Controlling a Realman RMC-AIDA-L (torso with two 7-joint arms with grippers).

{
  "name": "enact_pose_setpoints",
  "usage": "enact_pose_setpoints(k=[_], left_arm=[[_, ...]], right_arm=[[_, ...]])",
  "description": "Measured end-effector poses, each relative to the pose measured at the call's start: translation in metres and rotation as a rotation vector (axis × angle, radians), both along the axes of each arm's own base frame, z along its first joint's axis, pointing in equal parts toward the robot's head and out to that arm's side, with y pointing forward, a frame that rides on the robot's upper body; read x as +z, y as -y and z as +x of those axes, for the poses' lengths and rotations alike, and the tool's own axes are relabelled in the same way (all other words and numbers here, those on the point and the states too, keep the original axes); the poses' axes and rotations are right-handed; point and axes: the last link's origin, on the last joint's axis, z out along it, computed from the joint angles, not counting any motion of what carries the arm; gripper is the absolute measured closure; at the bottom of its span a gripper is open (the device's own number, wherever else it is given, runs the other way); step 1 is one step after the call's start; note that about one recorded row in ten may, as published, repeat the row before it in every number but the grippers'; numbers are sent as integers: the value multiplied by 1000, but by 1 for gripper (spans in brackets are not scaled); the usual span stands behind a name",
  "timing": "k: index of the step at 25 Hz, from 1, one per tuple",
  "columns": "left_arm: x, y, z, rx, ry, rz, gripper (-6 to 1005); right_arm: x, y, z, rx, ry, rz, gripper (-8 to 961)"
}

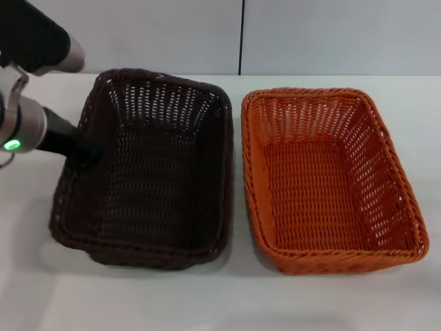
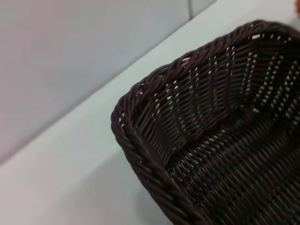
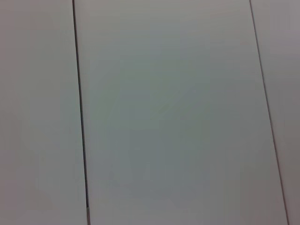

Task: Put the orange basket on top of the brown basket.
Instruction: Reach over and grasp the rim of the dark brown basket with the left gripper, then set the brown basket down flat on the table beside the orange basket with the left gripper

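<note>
The brown basket (image 1: 151,172) stands on the white table, left of centre, and it is empty. The orange basket (image 1: 327,176) stands beside it on the right, a narrow gap apart, also empty. My left gripper (image 1: 84,156) is at the brown basket's left rim, its dark tip against the rim about halfway along that side. The left wrist view shows a corner of the brown basket (image 2: 220,140) from close up, with none of my fingers in it. My right gripper is out of view; its wrist view shows only wall panels.
The white table (image 1: 220,303) runs around both baskets, with bare surface in front and to the right. A pale wall (image 1: 310,34) with a dark vertical seam stands behind the table.
</note>
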Motion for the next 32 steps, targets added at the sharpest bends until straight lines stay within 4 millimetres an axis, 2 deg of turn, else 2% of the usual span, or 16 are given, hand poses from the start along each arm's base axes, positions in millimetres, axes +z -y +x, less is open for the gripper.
enact_pose_setpoints(k=[4,5,6,8,10,14,21,27,32], left_arm=[[7,0,5,-37,-21,-18,648],[29,0,18,-113,-69,-47,652],[36,0,22,-137,-85,-65,657],[36,0,22,-137,-85,-65,666],[46,4,32,-197,-109,-111,689],[54,10,45,-274,-161,-167,763],[72,18,71,-393,-235,-223,790],[75,25,80,-444,-269,-275,805],[64,24,82,-482,-250,-351,800]], right_arm=[[0,-1,-1,5,-2,3,247],[0,-1,-2,6,-2,5,247],[1,0,-2,7,-1,8,247],[1,0,-2,10,-2,14,248],[2,0,-4,15,-7,21,248],[2,0,-6,21,-14,26,249],[2,-4,-13,45,-26,33,250],[1,-5,-15,52,-34,36,252],[-1,-5,-16,58,-34,30,253]])
